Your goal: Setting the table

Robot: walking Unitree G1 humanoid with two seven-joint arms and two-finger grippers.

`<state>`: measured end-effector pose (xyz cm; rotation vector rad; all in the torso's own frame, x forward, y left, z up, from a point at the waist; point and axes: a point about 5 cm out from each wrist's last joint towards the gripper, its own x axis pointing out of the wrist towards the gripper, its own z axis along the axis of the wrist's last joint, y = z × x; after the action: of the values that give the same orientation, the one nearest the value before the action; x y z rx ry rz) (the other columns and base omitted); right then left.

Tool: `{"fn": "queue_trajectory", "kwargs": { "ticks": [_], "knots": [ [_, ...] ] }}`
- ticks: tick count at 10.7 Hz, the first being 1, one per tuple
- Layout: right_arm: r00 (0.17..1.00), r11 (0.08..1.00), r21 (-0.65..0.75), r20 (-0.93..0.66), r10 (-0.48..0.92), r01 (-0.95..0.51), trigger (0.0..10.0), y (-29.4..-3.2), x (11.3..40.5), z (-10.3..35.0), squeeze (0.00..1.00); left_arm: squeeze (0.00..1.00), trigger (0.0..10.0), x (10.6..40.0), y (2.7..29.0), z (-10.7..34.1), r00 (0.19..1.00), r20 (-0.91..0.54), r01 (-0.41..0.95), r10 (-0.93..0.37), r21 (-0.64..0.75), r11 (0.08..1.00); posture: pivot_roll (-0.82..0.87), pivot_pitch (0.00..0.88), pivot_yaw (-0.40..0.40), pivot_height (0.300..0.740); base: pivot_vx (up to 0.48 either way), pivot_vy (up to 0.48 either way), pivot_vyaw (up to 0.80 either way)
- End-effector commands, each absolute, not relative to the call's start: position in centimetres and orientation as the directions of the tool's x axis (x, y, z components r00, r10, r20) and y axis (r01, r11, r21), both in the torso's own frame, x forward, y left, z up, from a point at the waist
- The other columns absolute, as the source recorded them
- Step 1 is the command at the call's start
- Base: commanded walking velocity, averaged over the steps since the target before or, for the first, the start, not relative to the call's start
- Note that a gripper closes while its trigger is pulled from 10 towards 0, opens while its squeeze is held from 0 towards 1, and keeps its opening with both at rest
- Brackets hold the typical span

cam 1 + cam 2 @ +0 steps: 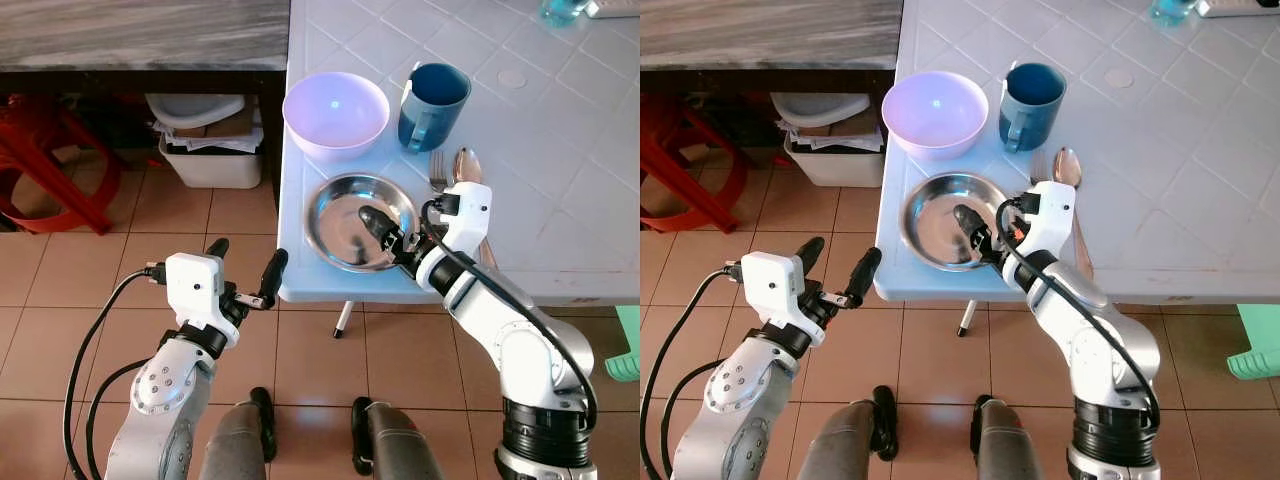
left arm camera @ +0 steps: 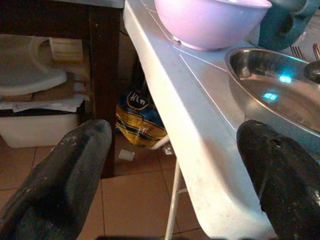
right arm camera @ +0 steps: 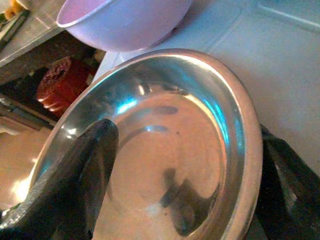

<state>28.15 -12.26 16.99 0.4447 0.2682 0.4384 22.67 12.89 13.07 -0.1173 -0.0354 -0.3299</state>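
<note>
My right gripper (image 1: pixel 398 240) reaches over the near edge of the pale blue table (image 1: pixel 560 200) and straddles the rim of the steel plate (image 1: pixel 340 205). One finger (image 3: pixel 75 175) lies inside the dish, over its shiny floor, and the other sits outside the rim on the table side, so the plate's edge runs between them. The fingers are spread fairly wide with the rim in the gap; I cannot tell whether either pad actually presses the metal.

Just beyond my right fingertips, past the far rim of the plate, stands the lilac bowl (image 1: pixel 336 112) (upright, mouth up), almost touching the plate. Beside the bowl, further along the table, is the dark blue mug (image 1: pixel 433 103) with its handle turned toward the table's near edge. A fork (image 1: pixel 437 172) and a spoon (image 1: pixel 467 165) lie side by side by my right wrist, just beside the plate.

My left gripper (image 1: pixel 245 272) hovers off the table, near its front corner and level with the edge, holding nothing. Its two fingers (image 2: pixel 65 175) stand wide apart, pointing toward the table's edge, with the plate and bowl ahead of them on top.

Under the neighbouring counter, past my left fingers, sit a white bin (image 1: pixel 210 160) stuffed with papers and a red plastic stool (image 1: pixel 45 160) on the tiled floor (image 1: pixel 200 220).
</note>
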Motion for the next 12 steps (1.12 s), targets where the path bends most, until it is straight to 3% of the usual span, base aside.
{"fn": "queue_trajectory", "kwargs": {
  "ticks": [1, 7, 12],
  "knots": [
    [0.818, 0.769, 0.529, -0.219, 0.532, -0.358, 0.0, -11.3, 27.6, 15.5, 0.0, 0.0, 10.0, 22.5, 12.9, 12.6, 0.945, 0.034, 0.326, -0.324, -0.106, 0.939, -0.04, 0.26, -0.001, 0.74, 0.0, 0.0, 0.0],
    [0.779, 0.76, 0.619, -0.37, 0.506, -0.199, 0.0, -12.4, 26.9, 12.6, 0.0, 0.0, 10.0, 22.5, 12.9, 12.8, 0.942, 0.041, 0.336, -0.333, -0.106, 0.936, -0.04, 0.26, -0.001, 0.74, 0.0, 0.0, 0.0],
    [0.758, 0.806, 0.589, -0.497, 0.422, -0.062, 0.0, -13.7, 26.3, 10.2, 0.0, 0.0, 10.0, 22.5, 12.8, 12.9, 0.941, 0.043, 0.34, -0.337, -0.106, 0.935, -0.04, 0.263, 0.0, 0.74, 0.0, 0.0, 0.0]
  ]
}}
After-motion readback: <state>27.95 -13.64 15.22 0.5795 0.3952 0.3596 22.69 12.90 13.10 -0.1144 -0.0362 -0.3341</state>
